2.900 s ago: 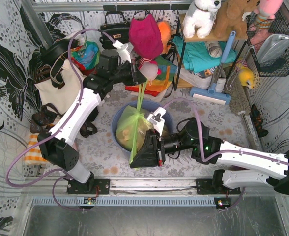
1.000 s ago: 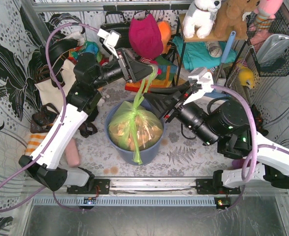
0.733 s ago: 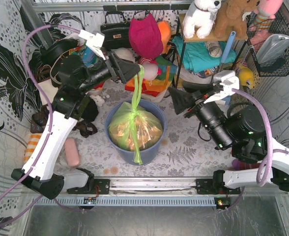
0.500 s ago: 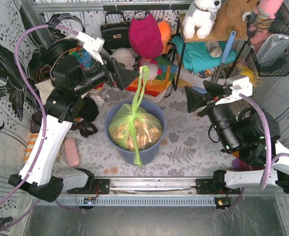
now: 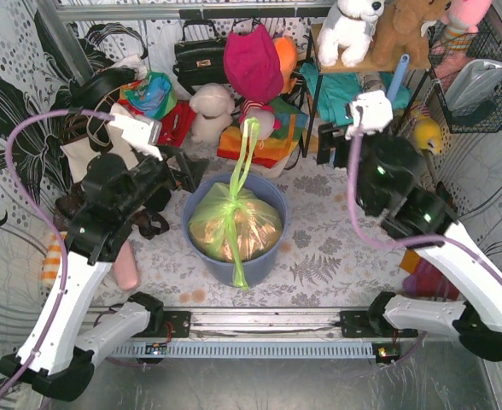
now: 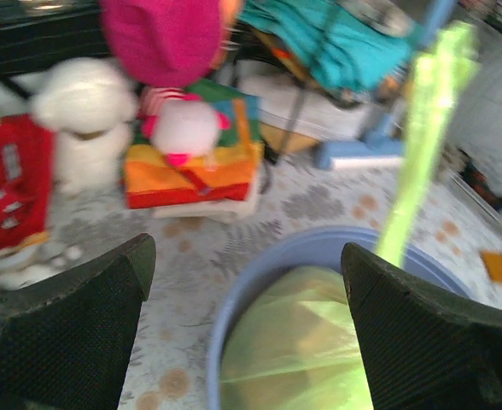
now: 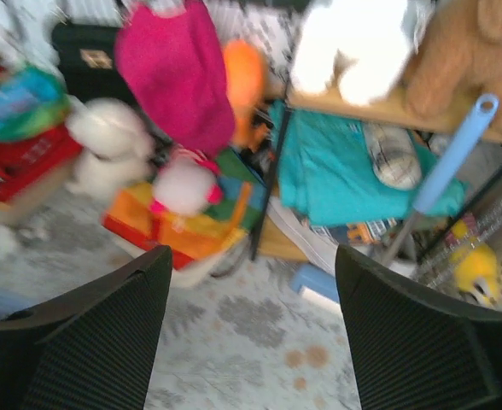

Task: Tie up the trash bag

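The trash bag (image 5: 234, 224), light green with tan paper showing through, sits inside the blue bin (image 5: 272, 252). One twisted tail (image 5: 249, 149) stands up from its knotted middle. A second tail (image 5: 239, 272) hangs over the bin's front. My left gripper (image 5: 191, 171) hovers open just left of the bin and holds nothing. In the left wrist view the bag (image 6: 302, 342) and its upright tail (image 6: 422, 128) lie ahead of the open left gripper (image 6: 247, 252). My right gripper (image 5: 330, 149) is open, well to the bag's right, facing the shelves. The right wrist view shows the right gripper (image 7: 253, 256) over bare floor.
A white tote (image 5: 97, 154) with black straps stands at the left. Plush toys and folded cloths (image 5: 255, 141) crowd the back. A metal rack (image 5: 315, 77) and a blue-handled brush (image 5: 379, 128) stand right of them. A pink item (image 5: 125, 265) lies left of the bin.
Both grippers have opened and let go of the bag's tails. The left arm has drawn back down and left, the right arm up and right. The upper tail stays upright.
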Robot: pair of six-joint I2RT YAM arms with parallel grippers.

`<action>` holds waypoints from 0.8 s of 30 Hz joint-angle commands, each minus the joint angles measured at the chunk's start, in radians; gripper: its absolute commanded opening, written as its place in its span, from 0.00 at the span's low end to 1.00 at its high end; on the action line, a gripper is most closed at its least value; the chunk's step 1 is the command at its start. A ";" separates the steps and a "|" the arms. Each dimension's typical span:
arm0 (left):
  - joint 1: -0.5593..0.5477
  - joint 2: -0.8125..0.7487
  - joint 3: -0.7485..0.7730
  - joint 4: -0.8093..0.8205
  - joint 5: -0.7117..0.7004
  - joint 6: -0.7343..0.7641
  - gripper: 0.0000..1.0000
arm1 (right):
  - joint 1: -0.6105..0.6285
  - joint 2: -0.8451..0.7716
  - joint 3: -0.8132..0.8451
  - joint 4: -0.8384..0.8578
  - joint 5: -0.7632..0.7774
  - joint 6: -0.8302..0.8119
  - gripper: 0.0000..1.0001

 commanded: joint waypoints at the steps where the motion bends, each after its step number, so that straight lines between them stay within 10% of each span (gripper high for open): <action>1: 0.004 -0.069 -0.114 0.211 -0.434 -0.075 0.98 | -0.270 0.075 -0.035 -0.174 -0.327 0.195 0.78; 5: 0.040 0.003 -0.135 0.152 -0.640 -0.124 0.98 | -0.594 0.098 -0.173 -0.112 -0.500 0.269 0.99; 10: 0.214 0.079 -0.239 0.178 -0.642 -0.249 0.98 | -0.840 0.127 -0.405 0.019 -0.487 0.342 0.97; 24: 0.275 0.085 -0.941 0.979 -0.685 -0.191 0.98 | -0.971 0.218 -1.104 0.891 -0.316 0.194 0.97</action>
